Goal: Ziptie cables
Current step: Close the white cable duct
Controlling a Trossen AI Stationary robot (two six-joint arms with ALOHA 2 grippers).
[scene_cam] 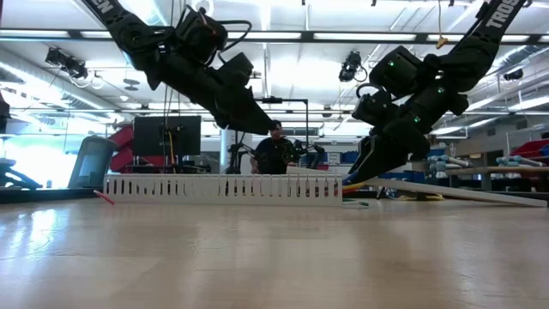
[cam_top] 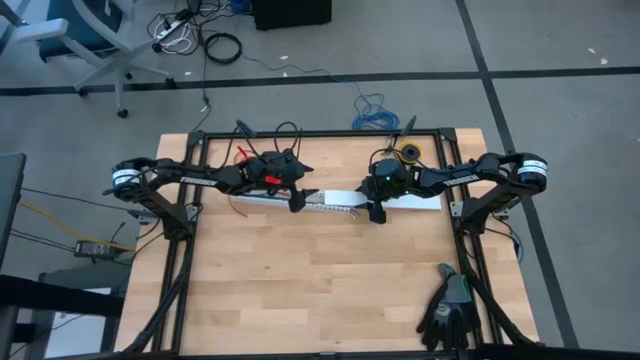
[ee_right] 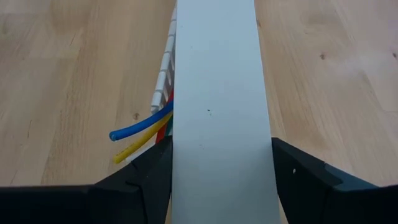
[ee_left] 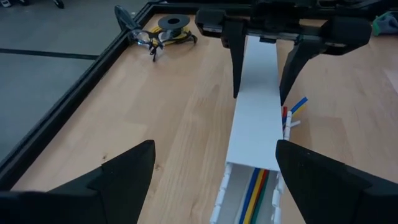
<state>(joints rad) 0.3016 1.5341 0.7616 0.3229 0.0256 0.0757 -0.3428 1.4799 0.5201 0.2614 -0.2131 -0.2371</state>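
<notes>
**White channel, lid and cables between two end effectors**

Counter [cam_top: 300,290]: light wood, black-framed; carried every item below.

Slotted white channel [scene_cam: 223,189]: lay lengthwise between the two arms, its open stretch directly beneath the left end effector [ee_left: 214,180].

Flat white lid [ee_right: 221,124]: rested along the channel. It ran from just ahead of the left end effector to between the fingers of the right end effector [ee_right: 221,171], and one end rested on the counter beyond the right arm.

Left end effector: hung above the channel, fingers spread wide, holding nothing.

Right end effector: fingers set one on each long edge of the lid, clasping it.

Cables [ee_left: 258,190]: blue, yellow, red and green strands lay inside the channel below the left end effector. Their blue and yellow tips [ee_right: 140,134] stuck out from under the lid just beside the right end effector.

Black gloves [cam_top: 447,312]: lay on the counter's near edge, well apart from the right end effector.

Spool [ee_left: 171,25]: sat near the counter corner, beyond the right end effector.

Ziptie: could not be made out.
</notes>
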